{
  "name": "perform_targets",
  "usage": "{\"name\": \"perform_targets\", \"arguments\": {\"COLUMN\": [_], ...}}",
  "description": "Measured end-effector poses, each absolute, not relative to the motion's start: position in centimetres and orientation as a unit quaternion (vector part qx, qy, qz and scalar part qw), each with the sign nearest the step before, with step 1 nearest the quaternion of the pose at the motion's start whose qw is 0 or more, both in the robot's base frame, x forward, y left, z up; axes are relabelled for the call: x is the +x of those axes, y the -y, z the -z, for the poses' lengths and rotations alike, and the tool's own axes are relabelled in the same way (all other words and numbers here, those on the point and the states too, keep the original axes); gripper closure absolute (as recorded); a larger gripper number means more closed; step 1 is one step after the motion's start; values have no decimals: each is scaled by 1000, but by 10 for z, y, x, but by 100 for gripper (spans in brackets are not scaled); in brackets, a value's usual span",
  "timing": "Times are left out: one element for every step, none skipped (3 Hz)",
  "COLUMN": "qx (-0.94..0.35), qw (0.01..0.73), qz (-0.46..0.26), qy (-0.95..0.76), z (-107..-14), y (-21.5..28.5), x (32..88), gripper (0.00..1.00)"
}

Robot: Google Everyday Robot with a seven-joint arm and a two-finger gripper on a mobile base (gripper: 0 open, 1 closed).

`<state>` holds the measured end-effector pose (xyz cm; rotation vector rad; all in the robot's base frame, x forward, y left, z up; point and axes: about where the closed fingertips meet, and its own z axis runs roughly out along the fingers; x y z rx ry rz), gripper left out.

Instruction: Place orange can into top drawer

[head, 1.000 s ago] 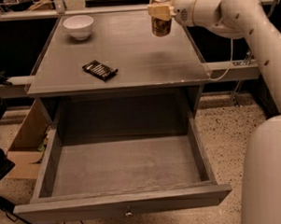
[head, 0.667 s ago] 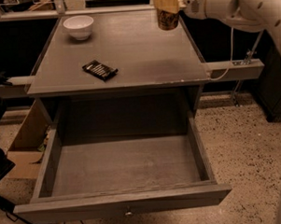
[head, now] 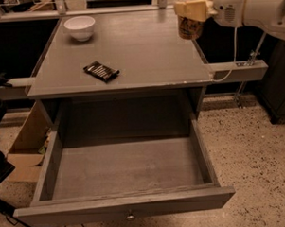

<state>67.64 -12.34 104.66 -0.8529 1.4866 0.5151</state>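
The orange can (head: 190, 28) hung upright, long axis vertical, at the cabinet top's (head: 139, 49) back right edge, clear of the surface. The gripper (head: 190, 10) was clamped on its upper part, jaws closed against it. Its pale lettering could not be read. Below, the top drawer (head: 127, 205) stood pulled out. A white bowl (head: 79, 27) and a dark snack bar (head: 101, 71) lay on the top.

Reaches in from 3 o'clock with a white arm (head: 254, 8), lying almost flat. Ends at 1 o'clock in the gripper (head: 191, 10), tan fingers (head: 184, 8) squeezed around the top of the orange can (head: 190, 29).
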Motion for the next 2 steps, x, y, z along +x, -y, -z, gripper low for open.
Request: {"name": "perform_targets", "arguments": {"qx": [-405,-405], "qw": [610,609], "qz": [-209,-212], "qy": [-648,-648], "z": [-1031,-1028], "y": [163,161], "x": [596,595], "gripper": [100,100]}}
